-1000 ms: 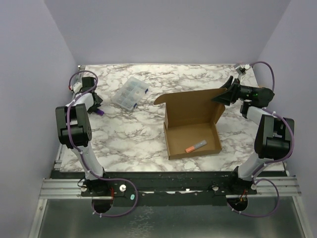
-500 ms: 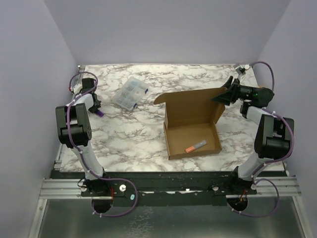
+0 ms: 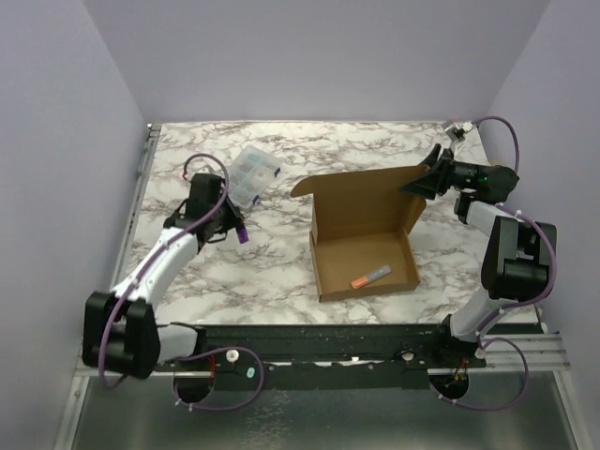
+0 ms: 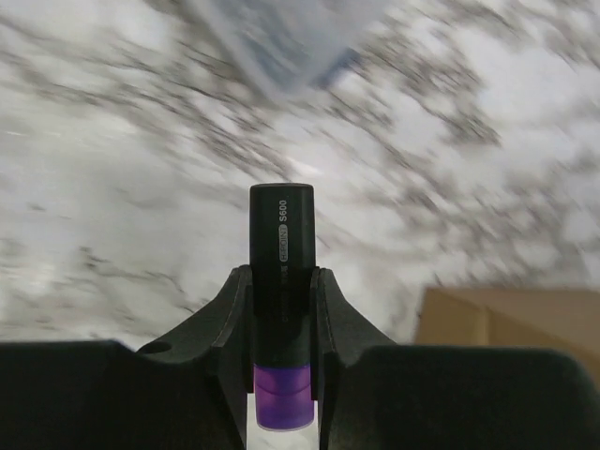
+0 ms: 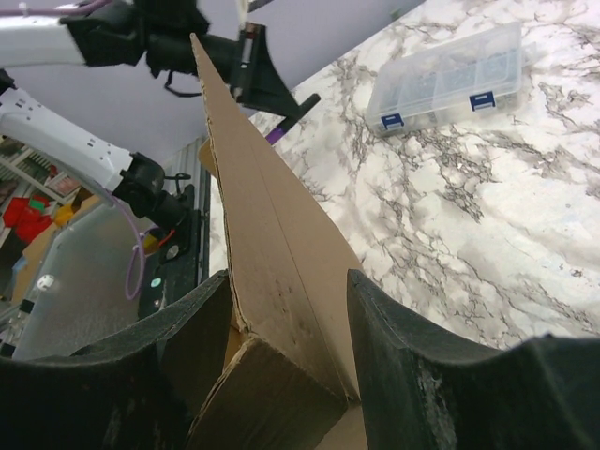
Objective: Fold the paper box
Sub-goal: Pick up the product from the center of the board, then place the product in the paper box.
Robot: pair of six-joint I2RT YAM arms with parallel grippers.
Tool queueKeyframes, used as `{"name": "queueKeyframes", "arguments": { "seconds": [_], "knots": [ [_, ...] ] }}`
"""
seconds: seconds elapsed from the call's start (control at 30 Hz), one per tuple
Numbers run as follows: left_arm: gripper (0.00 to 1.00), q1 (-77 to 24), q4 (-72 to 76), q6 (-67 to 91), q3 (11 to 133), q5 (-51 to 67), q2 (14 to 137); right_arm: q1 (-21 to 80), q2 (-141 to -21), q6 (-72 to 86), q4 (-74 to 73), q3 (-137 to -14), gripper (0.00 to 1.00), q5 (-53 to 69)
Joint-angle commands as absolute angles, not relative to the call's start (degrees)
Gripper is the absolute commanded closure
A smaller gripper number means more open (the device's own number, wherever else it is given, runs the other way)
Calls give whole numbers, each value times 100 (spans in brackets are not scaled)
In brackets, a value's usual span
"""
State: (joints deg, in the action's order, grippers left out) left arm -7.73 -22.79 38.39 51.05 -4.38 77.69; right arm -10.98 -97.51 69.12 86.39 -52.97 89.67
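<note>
While the marble table [image 3: 272,277] fills the middle of the top view, the paper box [image 3: 361,220] sits right of centre on it, its tray flat and its lid standing open toward the upper edge. The right gripper [image 5: 289,281], at the upper right, is clamped on the lid's right corner, with folded card filling the gap between its fingers. The left gripper [image 3: 230,225], left of centre, pinches a black marker [image 4: 281,225] with a purple end. A clear compartment case [image 3: 251,173] lies near it, higher in the frame. An orange stick [image 3: 370,275] rests inside the tray.

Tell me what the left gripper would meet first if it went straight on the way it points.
Probably the table, just short of the case. The view is blurred, so depth is unsure.
</note>
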Motion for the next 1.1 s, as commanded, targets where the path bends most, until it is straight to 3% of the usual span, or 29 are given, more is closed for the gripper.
{"name": "queueKeyframes", "arguments": {
  "seconds": [0.0,0.13,0.37,0.57,0.8,0.87,0.97,1.03,1.07],
  "knots": [
    [97,-1678,-1342,3601,4019,1407,6403,-1134,-9805,6881,10224,-5300,44,10542],
    [100,-2278,-33,3482,2989,2261,5152,-1133,-9762,6899,10229,-5294,44,10546],
    [100,-3981,710,2661,2472,2066,4190,-1129,-9808,6926,10230,-5339,44,10539],
    [100,-5932,1350,1219,3316,846,5815,-1133,-9791,6939,10231,-5296,44,10545],
    [99,-6473,1567,-107,4792,-177,7919,-1129,-9797,6937,10226,-5252,44,10546],
    [92,-6493,1558,-359,5045,-203,8299,-1127,-9803,6930,10230,-5248,44,10545],
    [71,-6598,1428,-524,5307,-477,8690,-1132,-9801,6926,10230,-5251,44,10542],
    [50,-6671,1345,-589,5387,-845,8774,-1131,-9807,6918,10230,-5240,44,10540],
    [47,-6686,1336,-621,5400,-988,8740,-1133,-9813,6905,10230,-5238,44,10541]
  ]
}}
